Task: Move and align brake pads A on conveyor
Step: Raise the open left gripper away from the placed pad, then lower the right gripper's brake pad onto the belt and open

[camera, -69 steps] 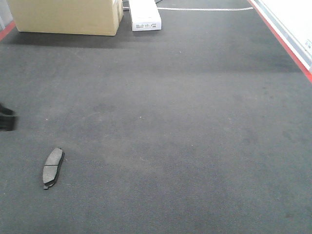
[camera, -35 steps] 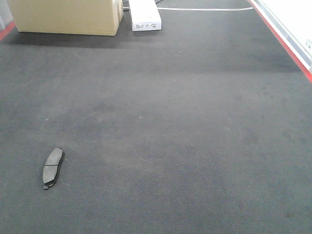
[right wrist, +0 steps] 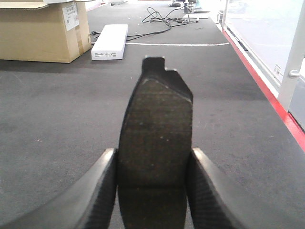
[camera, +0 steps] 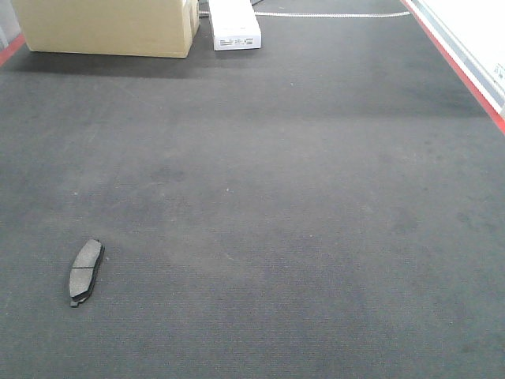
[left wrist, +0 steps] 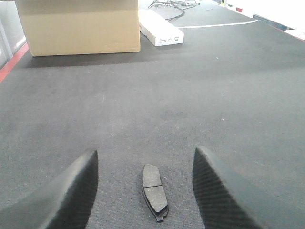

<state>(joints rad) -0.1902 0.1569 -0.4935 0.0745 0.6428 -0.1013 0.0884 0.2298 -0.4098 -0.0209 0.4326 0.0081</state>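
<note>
Grey ones, two counted: first pad (camera: pixel 85 271) is lying on the conveyor (camera: pixel 300 197), your left gripper (left wrist: pixel 145 152) held back from it, high up, jaws wide. Your right gripper (right wrist: pixel 153 155) is pointing forward, clamping the second pad (right wrist: pixel 156 109).

This is an industrial workshop. A wide, rough, carpet-like dark grey belt (camera: pixel 300 197) runs under both pairs of jaws, with a red edge strip (right wrist: pixel 267 90) right of the right gripper's (right wrist: pixel 152 152) jaws. Ahead of the left gripper's (left wrist: pixel 145 155) jaws stand a tan cardboard box (left wrist: pixel 78 26) and a flat white carton (left wrist: pixel 161 33), with loose black cables (right wrist: pixel 164 21) beyond. A flat, curved dark grey brake pad (left wrist: pixel 155 191) lies on the belt ahead of and below the left jaws. A second brake pad (right wrist: pixel 155 133) sits clamped in the right ones.
</note>
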